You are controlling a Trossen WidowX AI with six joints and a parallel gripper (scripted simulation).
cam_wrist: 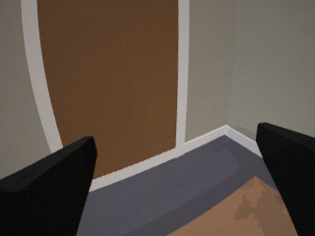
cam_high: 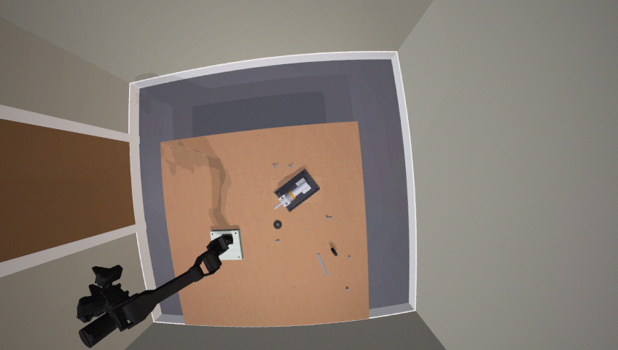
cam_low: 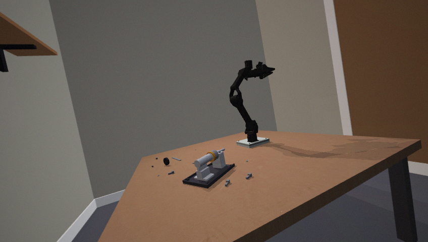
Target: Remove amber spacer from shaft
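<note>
The big light grey housing block (cam_high: 299,187) (cam_low: 204,160) stands on a dark base plate (cam_high: 283,189) (cam_low: 214,176). The amber spacer (cam_high: 292,195) (cam_low: 213,156) is a ring beside the housing's end face, around the shaft line. Greyish spacer material is next to it, on the side away from the housing; the separate rings are too small to count. The thin end of the shaft (cam_high: 278,206) (cam_low: 221,149) sticks out past a smaller light grey support block (cam_low: 219,161). My gripper (cam_low: 272,70) (cam_wrist: 177,140) is open and empty, high up and far from the assembly, pointing away from it.
A black ring (cam_high: 277,222) lies between the arm's pale base (cam_high: 234,251) (cam_low: 249,144) and the assembly. A grey bar (cam_high: 322,265) (cam_low: 176,159), a small black wheel (cam_high: 333,251) (cam_low: 166,161) and several small grey parts are scattered on the table (cam_high: 243,294) (cam_low: 156,209).
</note>
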